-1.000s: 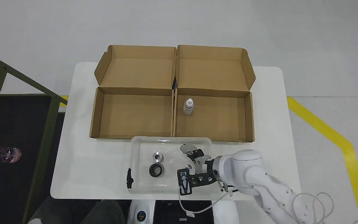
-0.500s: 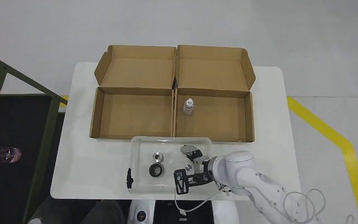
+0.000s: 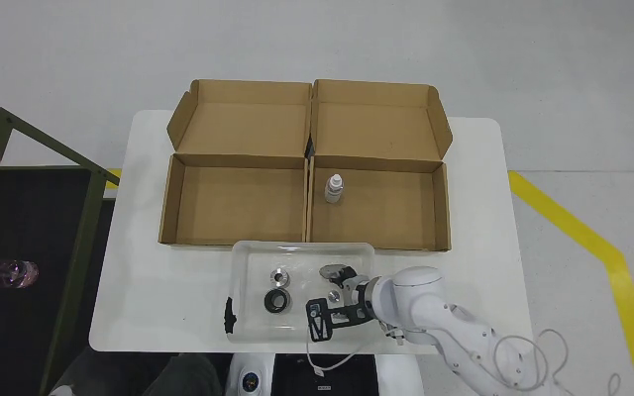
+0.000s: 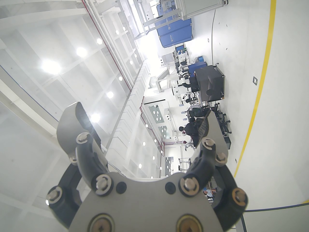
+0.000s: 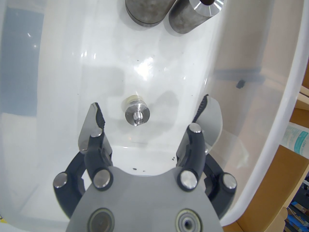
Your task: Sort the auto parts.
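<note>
The white bench (image 3: 139, 277) carries two open cardboard boxes side by side, flaps folded back. The left box (image 3: 238, 203) and the right box (image 3: 396, 208) touch along a shared wall. Just in front of them sits a clear plastic tub (image 3: 297, 245). The right end effector (image 5: 149, 108) hangs inside the tub, spread wide and gripping nothing. The left end effector (image 4: 142, 117) points up into the hall, also spread wide and holding nothing. At the far side of the tub from the right end effector lie two metal parts that touch: a thick grey cylinder (image 5: 149, 1) and a slimmer sleeve (image 5: 193, 10) with a dark bore in its bright end face. A small white bottle (image 3: 336, 187) stands in the right box, near the shared wall. A small metal stud (image 5: 136, 115) rests on the tub floor between the right fingers (image 5: 96, 115), clear of both.
</note>
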Robot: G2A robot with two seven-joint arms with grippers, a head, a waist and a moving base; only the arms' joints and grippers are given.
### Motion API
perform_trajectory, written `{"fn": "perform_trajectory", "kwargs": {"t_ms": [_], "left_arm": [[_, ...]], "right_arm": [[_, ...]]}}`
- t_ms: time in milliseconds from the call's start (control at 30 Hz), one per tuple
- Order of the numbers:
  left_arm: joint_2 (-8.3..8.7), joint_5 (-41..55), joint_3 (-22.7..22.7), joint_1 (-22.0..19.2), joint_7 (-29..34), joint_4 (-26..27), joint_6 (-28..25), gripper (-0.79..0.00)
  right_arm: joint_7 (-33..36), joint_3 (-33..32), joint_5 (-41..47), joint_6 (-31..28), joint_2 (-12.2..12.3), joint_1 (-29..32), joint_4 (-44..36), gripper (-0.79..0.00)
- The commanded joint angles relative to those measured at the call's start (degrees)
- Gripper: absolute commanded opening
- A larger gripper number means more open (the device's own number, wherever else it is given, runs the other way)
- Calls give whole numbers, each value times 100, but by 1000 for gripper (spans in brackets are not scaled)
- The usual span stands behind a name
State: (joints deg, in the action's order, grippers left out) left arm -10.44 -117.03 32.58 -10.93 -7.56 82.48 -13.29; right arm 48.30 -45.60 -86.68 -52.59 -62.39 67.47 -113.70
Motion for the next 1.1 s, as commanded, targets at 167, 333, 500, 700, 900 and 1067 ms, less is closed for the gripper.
{"fn": "perform_trajectory", "kwargs": {"t_ms": [167, 333, 500, 700, 900, 1067], "left_arm": [[0, 0, 0, 0, 0, 0, 0, 0], [0, 0, 0, 0, 0, 0, 0, 0], [0, 0, 0, 0, 0, 0, 0, 0], [0, 0, 0, 0, 0, 0, 0, 0], [0, 0, 0, 0, 0, 0, 0, 0], [0, 0, 0, 0, 0, 0, 0, 0]], "right_arm": [[87, 67, 22, 0, -10, -55, 63, -416], [121, 104, 68, -17, -15, -87, 93, -551], [83, 110, 109, -8, -14, -109, 78, -748], [-191, 51, 96, 26, 3, -102, -32, -785], [-713, -97, 89, 50, 33, -95, -171, -785], [-1249, -251, -15, 71, 65, -86, -286, -785]]}}
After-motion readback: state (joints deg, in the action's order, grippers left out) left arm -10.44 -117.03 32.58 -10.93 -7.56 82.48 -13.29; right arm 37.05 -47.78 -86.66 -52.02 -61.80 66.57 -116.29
